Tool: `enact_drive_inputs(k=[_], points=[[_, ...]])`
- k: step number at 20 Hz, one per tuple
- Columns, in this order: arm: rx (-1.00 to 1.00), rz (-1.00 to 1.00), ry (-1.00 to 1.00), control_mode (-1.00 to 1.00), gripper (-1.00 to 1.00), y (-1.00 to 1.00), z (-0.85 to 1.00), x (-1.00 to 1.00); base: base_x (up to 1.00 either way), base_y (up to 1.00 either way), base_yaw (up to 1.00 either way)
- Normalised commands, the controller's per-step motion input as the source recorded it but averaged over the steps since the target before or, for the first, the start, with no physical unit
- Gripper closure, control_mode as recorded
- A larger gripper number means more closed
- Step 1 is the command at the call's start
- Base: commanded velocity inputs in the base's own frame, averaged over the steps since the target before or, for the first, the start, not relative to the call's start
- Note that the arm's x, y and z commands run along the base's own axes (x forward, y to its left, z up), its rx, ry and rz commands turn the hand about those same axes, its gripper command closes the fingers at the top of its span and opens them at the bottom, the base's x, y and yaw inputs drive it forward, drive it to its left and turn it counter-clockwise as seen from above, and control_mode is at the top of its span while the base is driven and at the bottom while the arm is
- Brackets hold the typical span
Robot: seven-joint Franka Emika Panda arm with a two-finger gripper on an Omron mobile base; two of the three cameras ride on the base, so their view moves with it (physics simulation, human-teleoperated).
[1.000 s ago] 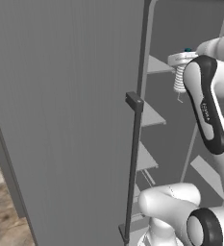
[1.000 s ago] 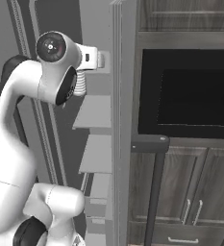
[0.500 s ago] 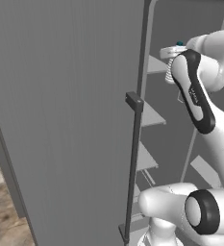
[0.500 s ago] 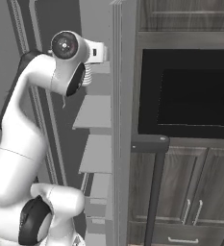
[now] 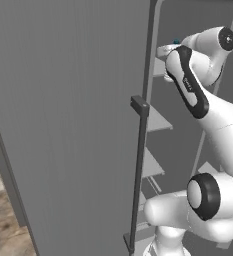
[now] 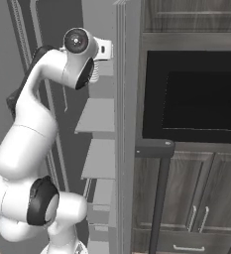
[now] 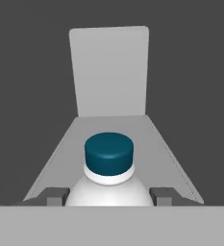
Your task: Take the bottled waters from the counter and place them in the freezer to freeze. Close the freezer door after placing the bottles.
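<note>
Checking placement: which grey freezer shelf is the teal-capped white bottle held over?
The highest grey shelf in view, directly beneath the gripper shut on the teal-capped white bottle; the other shelves lie lower.

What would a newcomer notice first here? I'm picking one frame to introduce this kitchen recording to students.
First, the tall matte-grey freezer door standing open across the left base view, its dark vertical bar handle in front. Next, the white bottle with a teal cap held in the shut gripper, over a grey freezer shelf. In the right base view, the black built-in microwave sits beside the freezer.
</note>
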Motion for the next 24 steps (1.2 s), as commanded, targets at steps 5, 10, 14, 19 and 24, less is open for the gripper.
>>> enact_drive_inputs(k=[5, 10, 14, 19, 24], points=[[0.00, 0.00, 0.10, -1.00, 1.00, 0.00, 0.17, 0.44, 0.00, 0.00, 0.00], [0.00, 0.01, 0.01, -1.00, 1.00, 0.00, 0.01, 0.35, 0.00, 0.00, 0.00], [0.00, 0.00, 0.00, -1.00, 1.00, 0.00, 0.00, 0.43, 0.00, 0.00, 0.00], [0.00, 0.00, 0.00, -1.00, 1.00, 0.00, -0.02, 0.43, 0.00, 0.00, 0.00], [0.00, 0.00, 0.00, -1.00, 1.00, 0.00, -0.02, 0.42, 0.00, 0.00, 0.00]])
